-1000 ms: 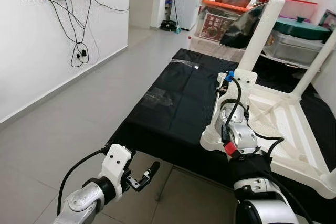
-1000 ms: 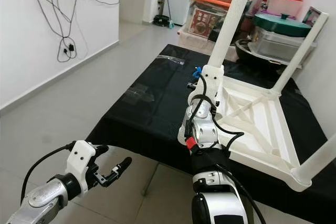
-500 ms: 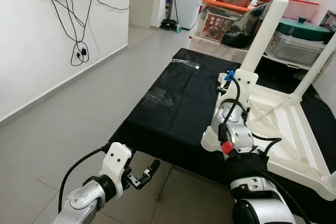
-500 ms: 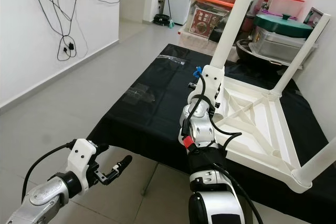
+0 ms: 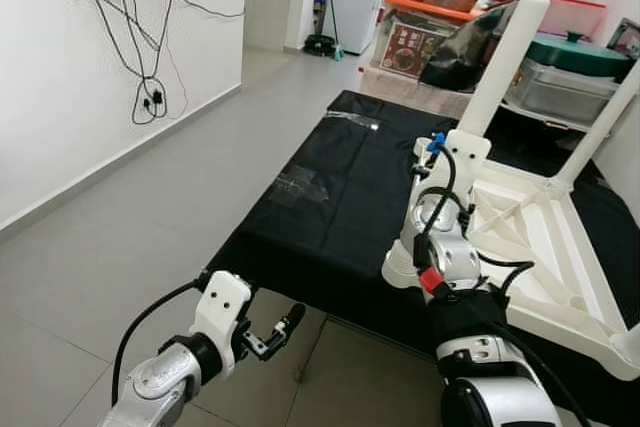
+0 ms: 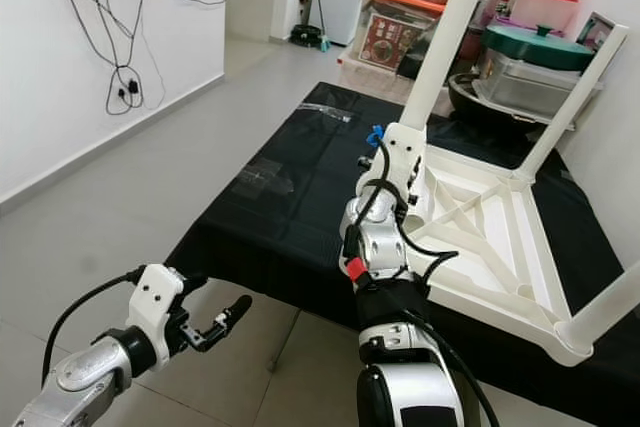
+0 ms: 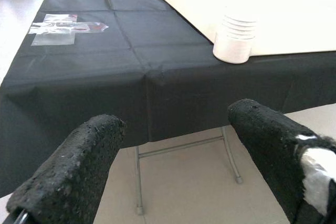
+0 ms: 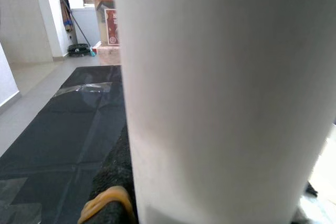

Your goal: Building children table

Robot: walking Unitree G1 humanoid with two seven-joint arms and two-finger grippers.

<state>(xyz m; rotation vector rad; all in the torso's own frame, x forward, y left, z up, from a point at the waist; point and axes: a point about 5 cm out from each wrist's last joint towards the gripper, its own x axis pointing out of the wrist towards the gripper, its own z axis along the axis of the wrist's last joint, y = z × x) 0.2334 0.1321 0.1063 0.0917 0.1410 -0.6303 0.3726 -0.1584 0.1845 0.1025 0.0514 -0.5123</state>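
Little has changed since a second ago: your head camera has shifted slightly, the white children's table [image 5: 540, 237] lies as before, upside down on the black-covered tabletop [image 5: 330, 197], and both arms hold roughly the same poses. The right gripper [image 5: 452, 152] is still raised partway up the near white leg [image 5: 503, 62], which stands upright from the overturned table's corner; a second leg [image 5: 600, 132] rises at the far corner. The right wrist view puts that near leg [image 8: 220, 93] right against the lens, with a black finger [image 8: 113, 182] pressed beside it, so the jaws appear to be pinching the leg. The left gripper [image 5: 272, 335] hangs low over the grey floor tiles [image 5: 120, 247], just off the tabletop's near edge, jaws spread and holding nothing. Its wrist view shows the folding frame legs [image 7: 184, 150] under the black cover, a stubby ribbed white socket [image 7: 235, 38] at the table's near corner, and clear plastic bags [image 7: 65, 24] lying flat on the cloth.
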